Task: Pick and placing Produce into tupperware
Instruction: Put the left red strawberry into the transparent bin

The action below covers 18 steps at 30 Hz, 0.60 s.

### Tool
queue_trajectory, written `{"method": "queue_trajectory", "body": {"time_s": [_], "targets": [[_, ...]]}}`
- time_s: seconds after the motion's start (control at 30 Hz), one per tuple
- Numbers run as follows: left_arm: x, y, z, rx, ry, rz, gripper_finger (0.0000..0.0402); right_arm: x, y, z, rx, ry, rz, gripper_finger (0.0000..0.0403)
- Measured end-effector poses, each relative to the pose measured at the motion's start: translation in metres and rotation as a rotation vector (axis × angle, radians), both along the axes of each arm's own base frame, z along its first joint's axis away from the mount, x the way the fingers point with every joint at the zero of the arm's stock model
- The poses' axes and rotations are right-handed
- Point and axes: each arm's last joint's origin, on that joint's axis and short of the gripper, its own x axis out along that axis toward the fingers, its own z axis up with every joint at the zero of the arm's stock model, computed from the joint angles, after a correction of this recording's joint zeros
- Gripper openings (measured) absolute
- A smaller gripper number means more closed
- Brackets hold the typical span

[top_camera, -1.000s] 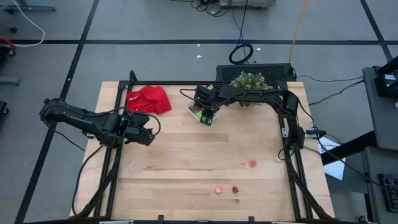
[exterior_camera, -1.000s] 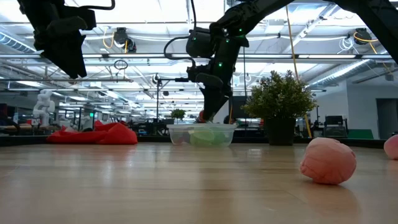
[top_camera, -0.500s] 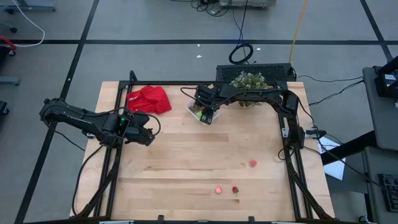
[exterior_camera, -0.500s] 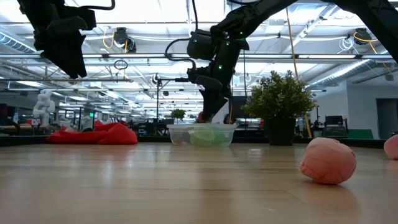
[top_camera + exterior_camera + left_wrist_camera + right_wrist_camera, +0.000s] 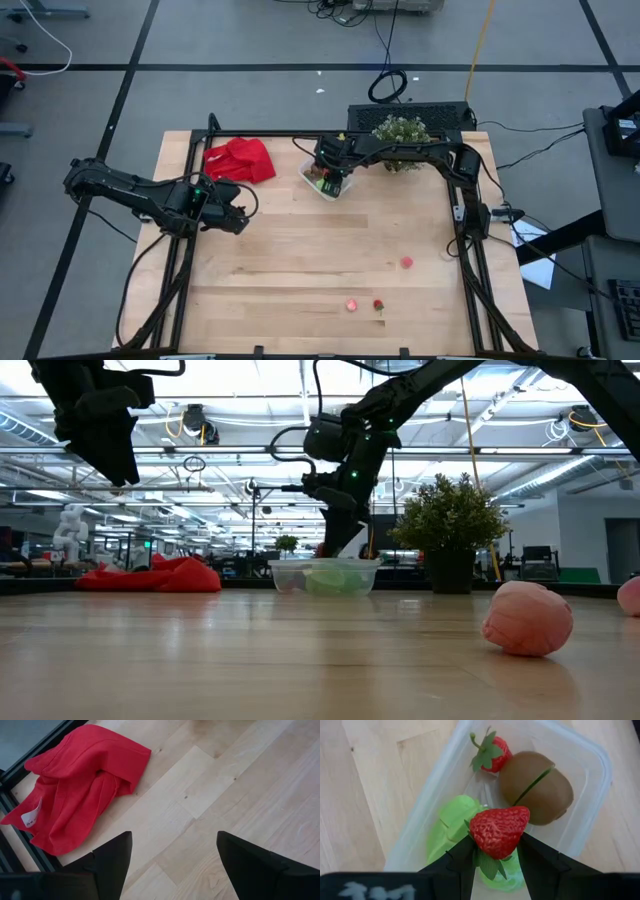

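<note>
In the right wrist view the clear tupperware (image 5: pixel 590 765) holds a small strawberry (image 5: pixel 492 752), a brown kiwi (image 5: pixel 536 787) and a green piece (image 5: pixel 452 820). My right gripper (image 5: pixel 497 847) hangs over it, shut on a red strawberry (image 5: pixel 499 827). From above, the tupperware (image 5: pixel 318 180) sits on the table near the far edge, under my right gripper (image 5: pixel 333 180). My left gripper (image 5: pixel 172 865) is open and hovers over bare wood beside the red cloth (image 5: pixel 80 785). Loose produce lies on the table: a pink piece (image 5: pixel 406 263), another pink piece (image 5: pixel 352 304) and a red one (image 5: pixel 378 305). My right gripper pinches the strawberry's leafy end (image 5: pixel 490 860) between its two fingers, one finger (image 5: pixel 462 862) on each side. The fingers come from above, pointing down. The strawberry is lifted clear over the tupperware, its red tip pointing away from the gripper.
A bushy potted plant (image 5: pixel 400 132) stands at the far edge just right of the tupperware. The red cloth (image 5: pixel 240 160) lies at the far left. A black frame (image 5: pixel 190 250) runs along the table's sides. In the low view a pink ball (image 5: pixel 528 618) lies close.
My right gripper, still holding the strawberry, has shifted a little toward the table's far edge over the tupperware.
</note>
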Motion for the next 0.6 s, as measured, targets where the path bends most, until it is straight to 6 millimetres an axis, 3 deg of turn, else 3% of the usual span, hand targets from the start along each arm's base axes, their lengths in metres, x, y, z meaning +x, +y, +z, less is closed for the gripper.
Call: {"method": "queue_trajectory", "body": {"time_s": [0.6], "targets": [[0.0,0.0,0.0,-0.001,0.0,0.0,0.0296,0.0005,0.0002,0.0002,-0.004,-0.004,0.008,0.0131]]}}
